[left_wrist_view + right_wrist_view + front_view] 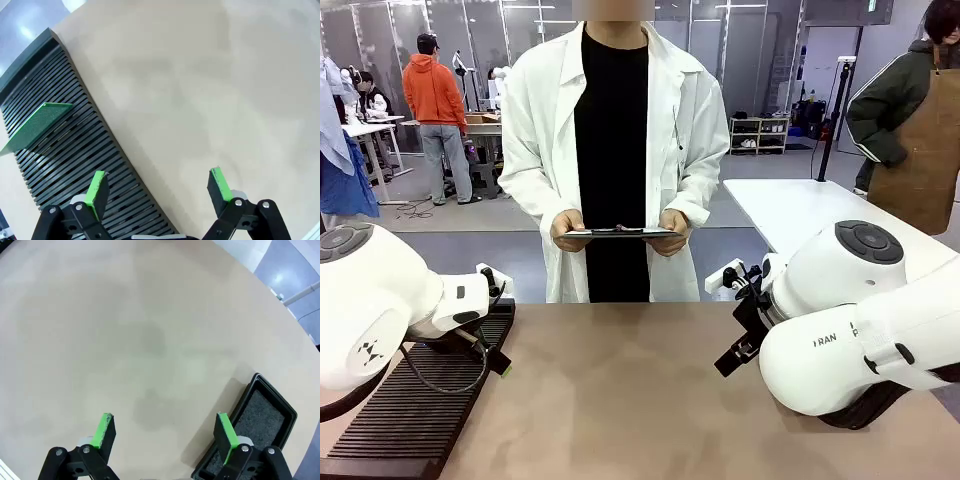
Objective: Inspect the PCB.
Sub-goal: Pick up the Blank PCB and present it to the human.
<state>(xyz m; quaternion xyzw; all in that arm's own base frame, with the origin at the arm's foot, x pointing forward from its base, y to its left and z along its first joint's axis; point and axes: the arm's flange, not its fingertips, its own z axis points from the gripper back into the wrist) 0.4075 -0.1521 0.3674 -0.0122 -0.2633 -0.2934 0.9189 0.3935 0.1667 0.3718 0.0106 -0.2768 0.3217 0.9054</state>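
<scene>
Bright even overhead light, soft shadows, wide-angle bending at wrist-view edges.

Green dotted PCB (37,125), black slatted rack (85,150)

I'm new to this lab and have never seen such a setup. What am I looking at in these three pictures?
These are two white robot arms at a brown table. The wide picture looks from between them across to a person holding a clipboard in both hands. The other two come from cameras on the wrists, looking past each arm's two green-tipped fingers. The left gripper is open and empty above a black slotted rack, where a green PCB stands tilted. The right gripper is open and empty too, near a black tray with a grey lining.
</scene>
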